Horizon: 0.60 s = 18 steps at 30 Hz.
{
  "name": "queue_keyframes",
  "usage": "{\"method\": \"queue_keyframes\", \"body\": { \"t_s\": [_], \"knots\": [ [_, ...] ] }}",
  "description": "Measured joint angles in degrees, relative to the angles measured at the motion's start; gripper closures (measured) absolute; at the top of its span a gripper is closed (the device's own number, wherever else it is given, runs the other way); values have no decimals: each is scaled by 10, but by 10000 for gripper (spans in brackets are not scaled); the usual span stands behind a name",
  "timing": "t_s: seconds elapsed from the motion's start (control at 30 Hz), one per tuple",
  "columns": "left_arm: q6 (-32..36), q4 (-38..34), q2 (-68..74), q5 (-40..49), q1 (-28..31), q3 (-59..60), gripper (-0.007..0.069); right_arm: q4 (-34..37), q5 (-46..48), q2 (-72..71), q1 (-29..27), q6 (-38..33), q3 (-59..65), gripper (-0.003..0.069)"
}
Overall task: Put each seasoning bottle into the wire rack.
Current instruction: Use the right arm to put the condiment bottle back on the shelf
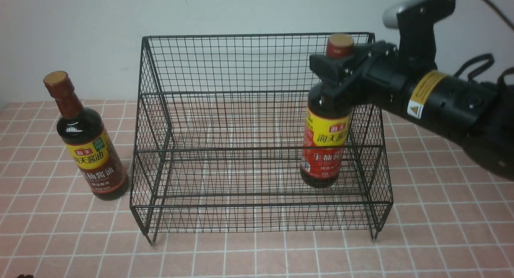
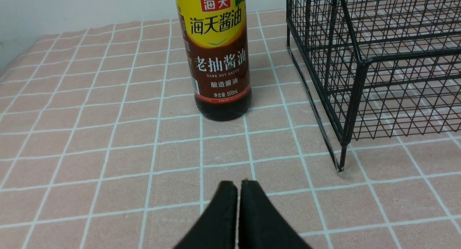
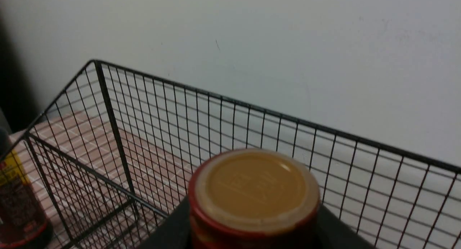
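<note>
The right jaws are closing tightly on the reddish neck of the red-label bottle [image 1: 326, 137], just under its tan-topped cap, with black parts pressing in from both sides. The bottle is hanging upright inside the right end of the wire rack [image 1: 257, 35], close to its right side wall. Its base is sitting low, behind the near front rail, and the views are not showing whether it is touching the wire floor. The right arm is reaching in from the right, above the rack's side.

The left jaws are pressing together with only a thin slit between them, gripping nothing and hovering over the bench [image 1: 441, 238]. Beyond them the brown-label bottle [image 2: 219, 62] is standing upright on the pink tiled cloth, outside the rack and just beside its left wall. The rack is standing on small feet near the middle of the bench, with a pale wall [image 1: 241, 9] rising behind it.
</note>
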Motion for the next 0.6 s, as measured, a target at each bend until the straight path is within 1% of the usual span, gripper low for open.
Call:
{"method": "queue_keyframes", "body": {
  "t_s": [0.4,0.5,0.57,0.6],
  "knots": [
    [0,0,0,0,0,0,631,7,-1,0,0,0,8,385],
    [0,0,0,0,0,0,631,13,-5,-2,0,17,8,358],
    [0,0,0,0,0,0,631,15,3,-17,0,46,6,312],
    [0,0,0,0,0,0,631,16,12,-24,0,51,5,300]
  ]
}}
